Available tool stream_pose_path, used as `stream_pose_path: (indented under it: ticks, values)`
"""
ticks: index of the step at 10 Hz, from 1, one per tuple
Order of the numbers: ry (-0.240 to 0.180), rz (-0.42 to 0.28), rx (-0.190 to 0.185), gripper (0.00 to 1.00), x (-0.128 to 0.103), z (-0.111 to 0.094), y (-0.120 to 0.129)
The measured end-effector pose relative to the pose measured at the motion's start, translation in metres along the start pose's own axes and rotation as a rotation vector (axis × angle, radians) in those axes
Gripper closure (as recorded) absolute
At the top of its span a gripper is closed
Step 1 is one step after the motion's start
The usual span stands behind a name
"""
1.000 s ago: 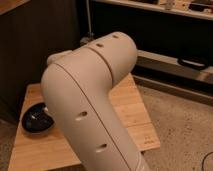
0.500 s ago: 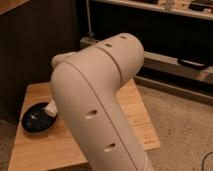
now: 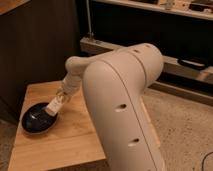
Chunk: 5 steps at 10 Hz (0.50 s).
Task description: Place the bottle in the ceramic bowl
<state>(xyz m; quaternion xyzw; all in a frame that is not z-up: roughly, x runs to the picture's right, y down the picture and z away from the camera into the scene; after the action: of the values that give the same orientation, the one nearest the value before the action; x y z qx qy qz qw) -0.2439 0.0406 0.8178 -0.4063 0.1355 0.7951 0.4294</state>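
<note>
On the left of the tabletop [image 3: 65,145], light wood: item one, the ceramic bowl [image 3: 33,120], dark and glossy, near the left edge, upright.

Change since half a second ago: the arm [image 3: 120,100] has swung its bulky upper link to the right. The forearm and wrist, hidden before, now show reaching down and left. The bowl, then covered by the arm only at its right edge, is now in full view apart from its right rim.

Item two, the gripper [image 3: 58,101]: at the end of the forearm, just above the bowl's right rim. Jaws drawn in narrow, clasping the upper end of the bottle.

Item three, the bottle [image 3: 52,107]: white with a pale marked label, tilted. Its lower end hangs over the bowl's right side; contact with the bowl cannot be told.

Edges and room: bare wood lies in front of the bowl up to the near edge. A narrow strip lies between the bowl and the left edge. A dark wall panel [image 3: 40,45] stands close behind. To the right, the arm covers the tabletop's far side, with speckled floor [image 3: 187,125] beyond.
</note>
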Motion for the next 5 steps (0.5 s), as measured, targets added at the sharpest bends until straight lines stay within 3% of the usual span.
stream_pose_path:
  ticks: [3, 5]
  values:
    - [0.134, -0.056, -0.143, 1.00, 0.002, 0.006, 0.011]
    - [0.198, -0.087, -0.179, 1.00, 0.011, 0.013, 0.020]
